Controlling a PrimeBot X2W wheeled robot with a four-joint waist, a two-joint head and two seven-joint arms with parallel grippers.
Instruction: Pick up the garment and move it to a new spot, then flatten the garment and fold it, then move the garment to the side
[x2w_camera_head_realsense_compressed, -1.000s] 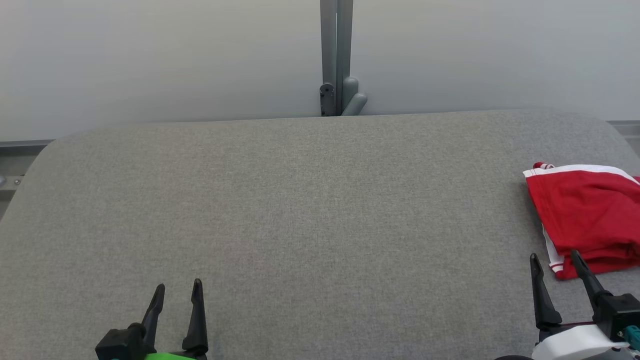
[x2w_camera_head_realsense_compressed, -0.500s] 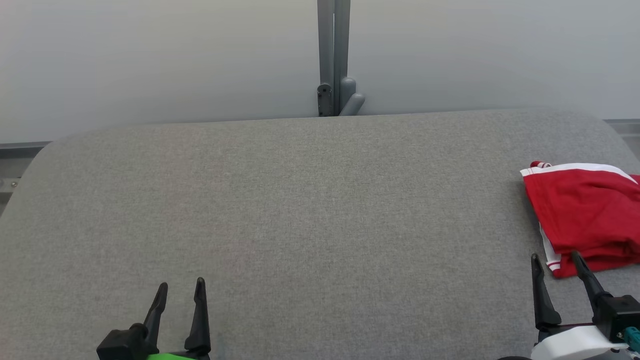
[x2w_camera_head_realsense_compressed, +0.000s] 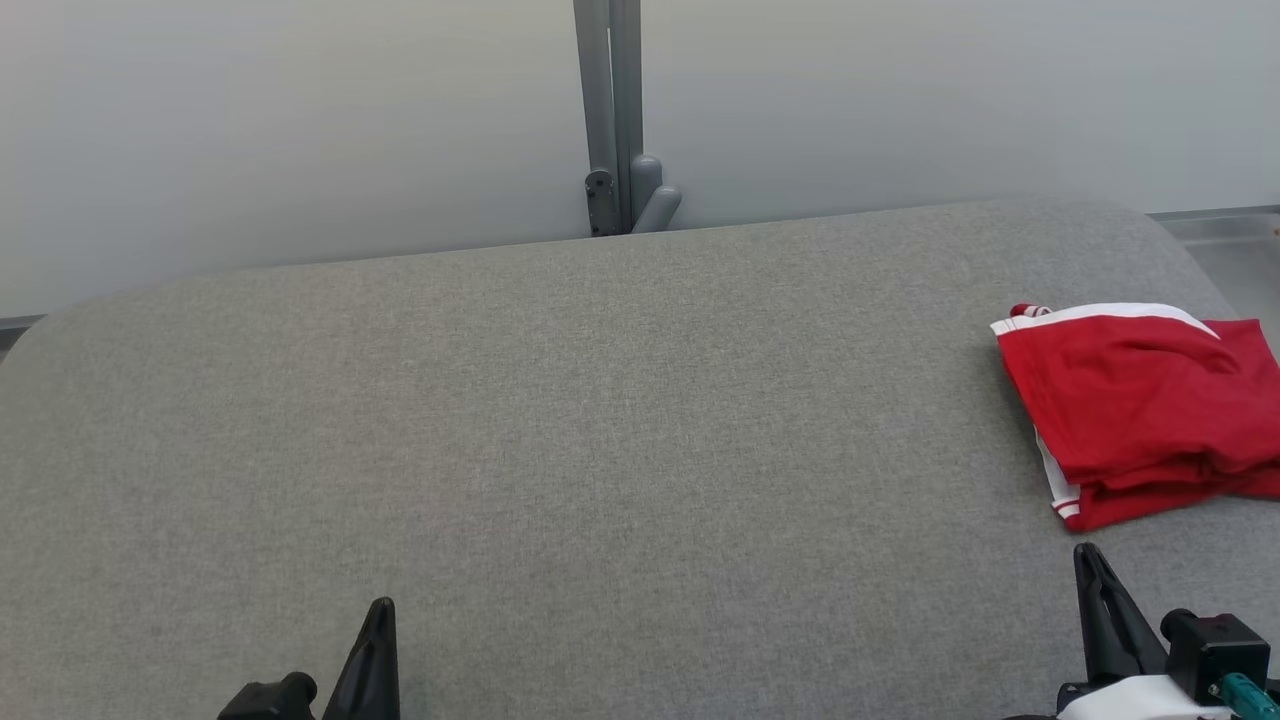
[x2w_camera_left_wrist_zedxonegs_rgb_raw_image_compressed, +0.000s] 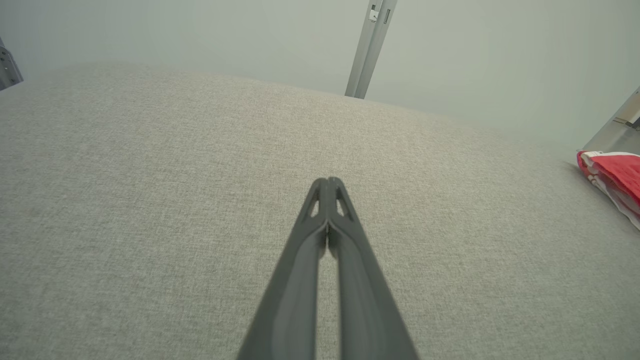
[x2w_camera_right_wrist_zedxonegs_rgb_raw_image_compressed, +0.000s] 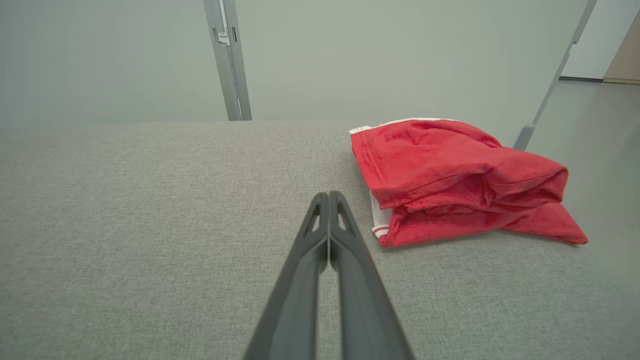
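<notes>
Grey woven fabric surface (x2w_camera_head_realsense_compressed: 600, 450) takes most of the head view, flat, with rounded corners at upper left and upper right. Behind it is a plain pale wall (x2w_camera_head_realsense_compressed: 250, 130). A grey metal post (x2w_camera_head_realsense_compressed: 610, 90) runs up the wall at top centre. At its foot are a small bracket (x2w_camera_head_realsense_compressed: 600, 205) and a rounded stub (x2w_camera_head_realsense_compressed: 650, 195), just behind the far edge of the surface. A strip of metal rail (x2w_camera_head_realsense_compressed: 1215, 215) shows past the upper right corner.

The garment (x2w_camera_head_realsense_compressed: 1130, 410) is red with white trim, folded into a thick bundle. It lies on the surface at the right edge of the head view, near the far right corner. The white-edged band faces the top of the frame and the layered folds face the bottom. In my right wrist view it sits right of centre, with a loose red flap trailing to the right.

My left gripper (x2w_camera_left_wrist_zedxonegs_rgb_raw_image_compressed: 327, 182) is clenched, fingers pressed together along their length, grasping nothing. It is over bare fabric, at lower left in the head view. My right gripper (x2w_camera_right_wrist_zedxonegs_rgb_raw_image_compressed: 328, 196) is also closed on nothing, at lower right in the head view. It is near the garment's lower left corner but apart from it.

Upper right of my right wrist view has a second post (x2w_camera_right_wrist_zedxonegs_rgb_raw_image_compressed: 560, 65), thin and slanted. There is also grey floor (x2w_camera_right_wrist_zedxonegs_rgb_raw_image_compressed: 600, 130) beyond the surface's edge and a beige panel (x2w_camera_right_wrist_zedxonegs_rgb_raw_image_compressed: 625, 60) in the corner.
</notes>
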